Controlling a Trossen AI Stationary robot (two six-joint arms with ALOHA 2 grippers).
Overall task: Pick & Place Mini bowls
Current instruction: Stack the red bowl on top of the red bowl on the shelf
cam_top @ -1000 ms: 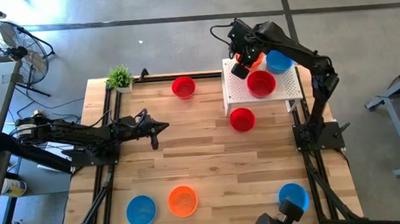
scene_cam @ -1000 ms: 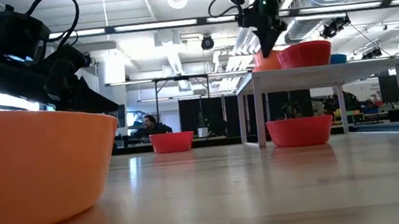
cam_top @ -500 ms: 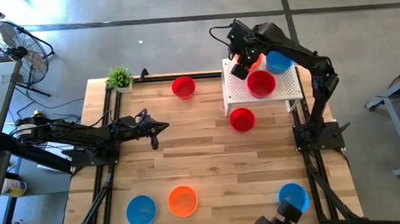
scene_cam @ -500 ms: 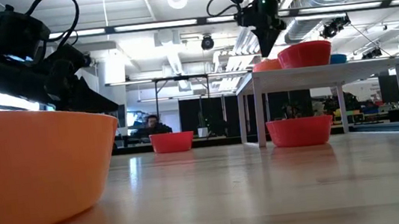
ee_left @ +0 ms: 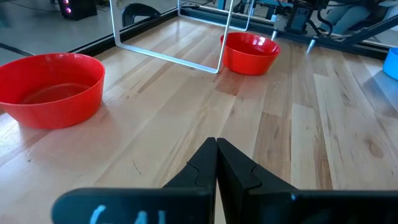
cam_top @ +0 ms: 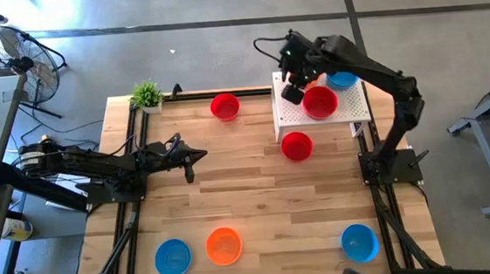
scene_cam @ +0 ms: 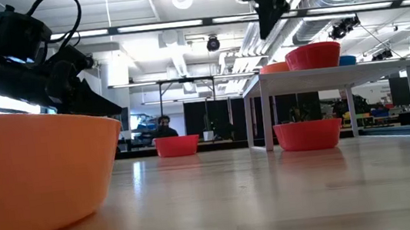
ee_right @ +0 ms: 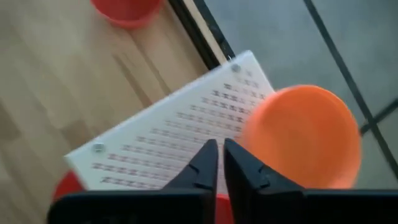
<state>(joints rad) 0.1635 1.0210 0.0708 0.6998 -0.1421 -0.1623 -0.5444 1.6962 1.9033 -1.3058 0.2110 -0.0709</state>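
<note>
On the white perforated stand (cam_top: 297, 115) at the table's far right sit an orange mini bowl (ee_right: 301, 137), a red one (cam_top: 319, 102) and a blue one (cam_top: 342, 79). My right gripper (cam_top: 291, 96) hovers above the stand's left part, beside the orange bowl. It points steeply down, and its fingers (ee_right: 205, 163) are almost together with nothing between them. Red bowls stand on the table by the stand (cam_top: 296, 145) and near the far edge (cam_top: 224, 106). My left gripper (cam_top: 190, 156) waits shut at the table's left, a hand's width above the wood.
Along the near edge stand a blue bowl (cam_top: 173, 257), an orange bowl (cam_top: 224, 245) and another blue bowl (cam_top: 359, 242). A small green plant (cam_top: 146, 96) sits at the far left corner. Bare wood lies across the table's middle.
My right gripper has risen from the orange bowl on the stand and shifted a little toward the table's near-left, now clear above it. The orange bowl stays on the stand.
</note>
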